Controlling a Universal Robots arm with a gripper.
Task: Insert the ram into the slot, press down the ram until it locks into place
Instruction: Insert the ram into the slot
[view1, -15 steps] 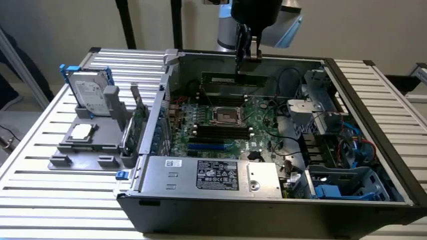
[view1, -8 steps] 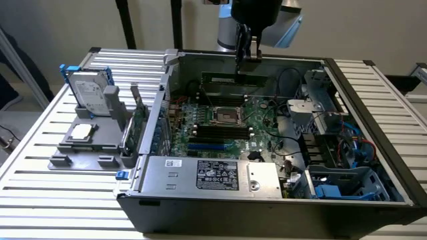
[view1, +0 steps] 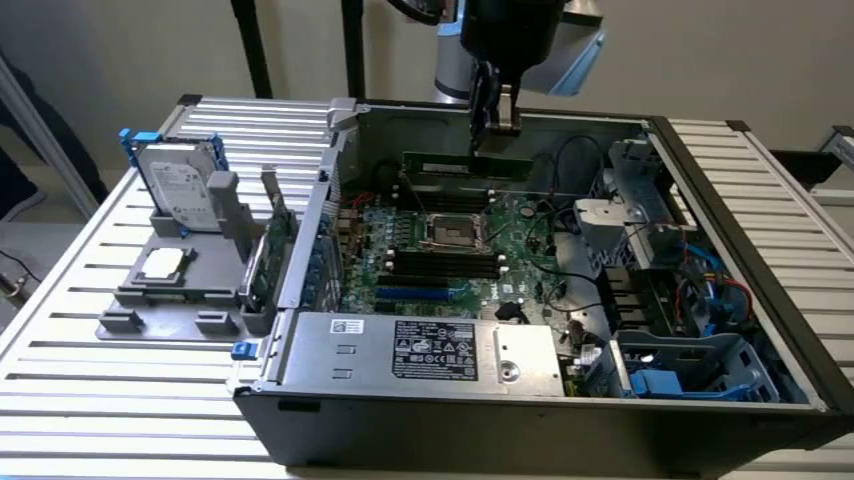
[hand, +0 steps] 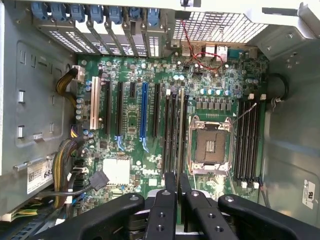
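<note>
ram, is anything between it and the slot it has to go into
Nothing visible does. The gripper holds the ram above the slot beside the processor socket. The slot looks empty, with no cable lying across it.

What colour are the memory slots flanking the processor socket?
Black, clearest in the wrist view: the memory slots beside the processor socket.

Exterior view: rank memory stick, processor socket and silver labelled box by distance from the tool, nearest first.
1. memory stick, just below the tool, at the back.
2. processor socket, in the middle.
3. silver labelled box, at the front.
</note>
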